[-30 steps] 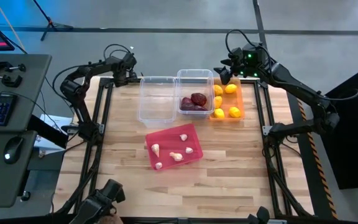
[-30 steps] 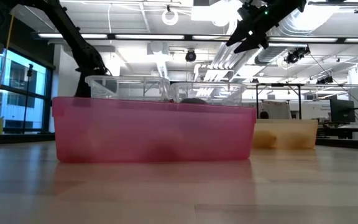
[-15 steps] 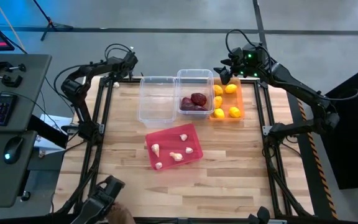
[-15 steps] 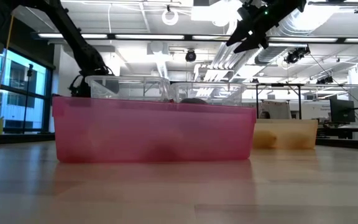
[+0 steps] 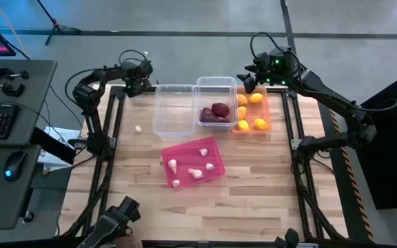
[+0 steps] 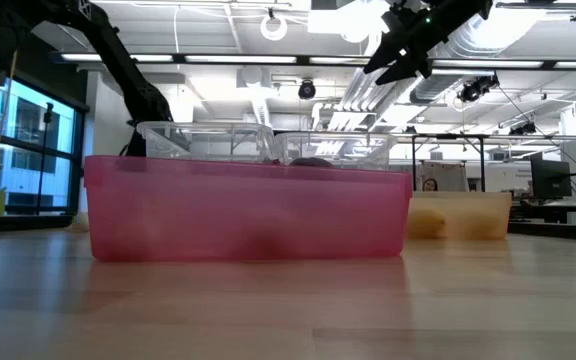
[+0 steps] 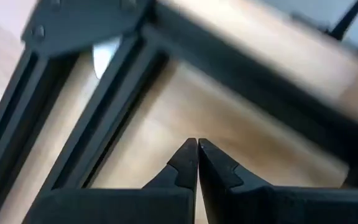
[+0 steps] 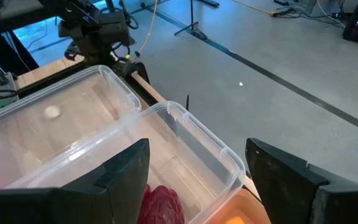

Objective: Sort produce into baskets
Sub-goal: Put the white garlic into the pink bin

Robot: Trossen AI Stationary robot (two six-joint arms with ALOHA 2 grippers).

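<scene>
Four baskets stand mid-table. An empty clear one (image 5: 174,109) is beside a clear one (image 5: 216,102) holding dark red onions (image 5: 216,112). An orange one (image 5: 252,112) holds lemons, and a pink one (image 5: 192,162) nearer the front holds several garlic bulbs. One loose garlic bulb (image 5: 138,127) lies on the wood left of the empty clear basket. My left gripper (image 5: 134,77) (image 7: 197,147) is shut and empty, pointing down over the table's far left corner beside the black frame rail. My right gripper (image 5: 248,81) (image 8: 197,180) hangs open and empty high above the far end of the orange basket.
Black frame rails (image 5: 114,117) run along the table's left, right and far edges. A desk with keyboard and mouse (image 5: 5,131) stands beyond the left edge. Bare wood (image 5: 253,193) lies in front of the baskets, toward the near edge.
My left gripper has sunk a little at the far left corner and rolled at the wrist, staying shut. A garlic bulb has shown up by that corner and moved along the table toward the near edge; it now lies left of the empty clear basket.
</scene>
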